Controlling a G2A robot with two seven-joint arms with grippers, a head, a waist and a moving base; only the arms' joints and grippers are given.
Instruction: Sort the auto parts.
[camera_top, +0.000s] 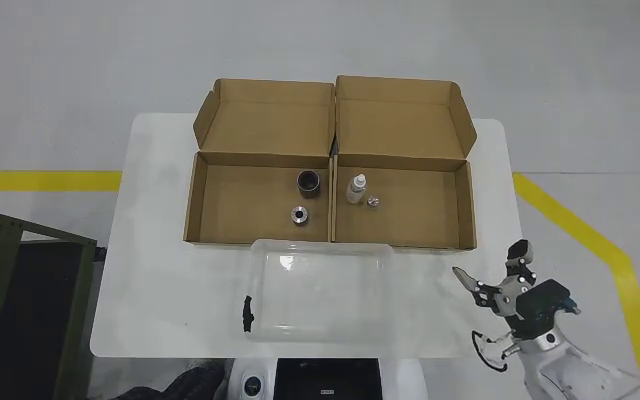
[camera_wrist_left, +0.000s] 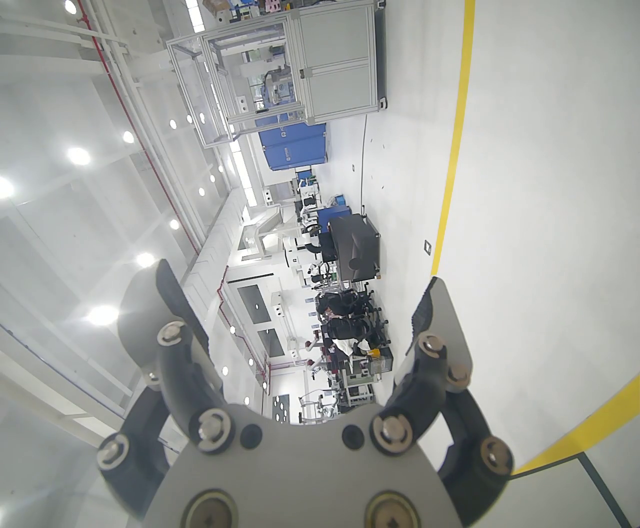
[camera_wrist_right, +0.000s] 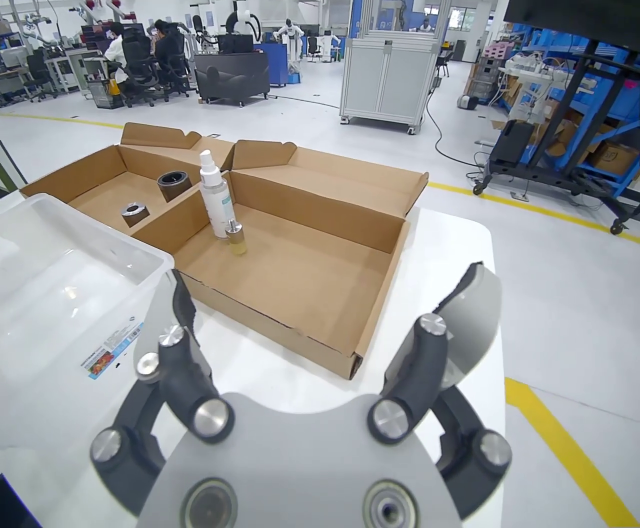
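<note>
The right gripper (camera_top: 488, 262) sits in the lower right of the top view, over the near right corner of the white table (camera_top: 150, 250). Its claw is spread wide apart with nothing between the fingers. The left gripper (camera_wrist_left: 300, 280) is likewise spread apart and empty, pointing out at the workshop floor.

Two cardboard boxes stand side by side in the upper middle of the top view, with their lids folded back. The left box (camera_top: 240, 205) holds a dark cylindrical sleeve (camera_top: 308, 183) standing near its right wall, close to the back. A short metal bushing (camera_top: 298, 213) sits just below the sleeve in the frame. The right box (camera_top: 420, 210) holds an upright white spray bottle (camera_top: 356, 188) by its left wall. A small vial with a metal cap (camera_top: 373, 201) stands just beside the bottle.

A clear plastic bin (camera_top: 320, 243) lies in the lower middle of the frame, its far rim close against the boxes' front walls. A small black object (camera_top: 246, 315), too small to identify, lies at the bin's left edge.
</note>
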